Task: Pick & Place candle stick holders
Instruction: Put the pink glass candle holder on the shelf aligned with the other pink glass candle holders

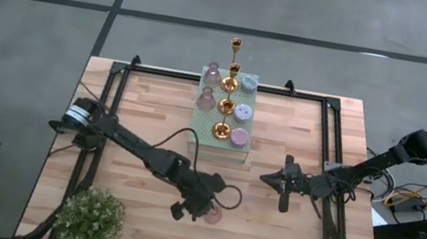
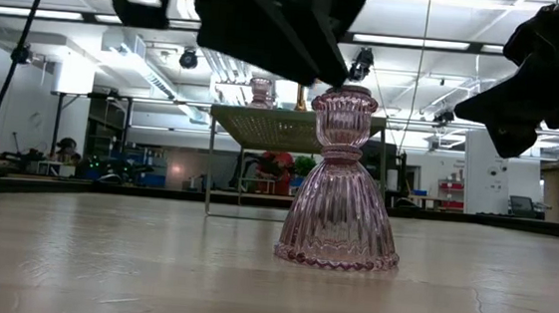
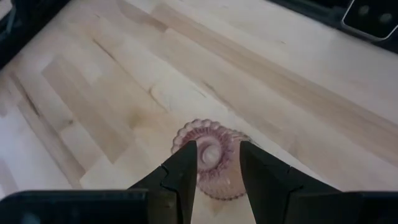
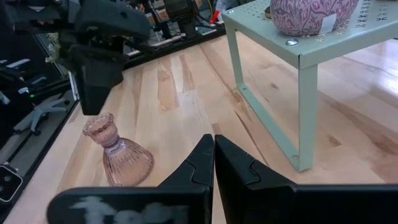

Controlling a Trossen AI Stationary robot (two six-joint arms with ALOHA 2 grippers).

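Observation:
A pinkish clear glass candle stick holder point(image 1: 213, 215) stands upright on its wide ribbed base on the wooden table, near the front middle; it also shows in the low view point(image 2: 340, 191) and the right wrist view point(image 4: 118, 155). My left gripper point(image 3: 216, 163) is open and points down just above the holder's top cup point(image 3: 210, 153), one finger on either side, with a gap showing. My right gripper point(image 4: 213, 155) is shut and empty, right of the middle of the table point(image 1: 282, 185). Gold, pink glass and lavender holders stand on the pale green perforated stand point(image 1: 245, 147).
The green stand point(image 4: 298, 56) rises on thin legs at the table's far middle, with a lavender holder point(image 4: 311, 15) on it near my right gripper. A bushy potted plant point(image 1: 89, 216) stands at the front left corner. Black frame rails point(image 1: 106, 110) run along both table sides.

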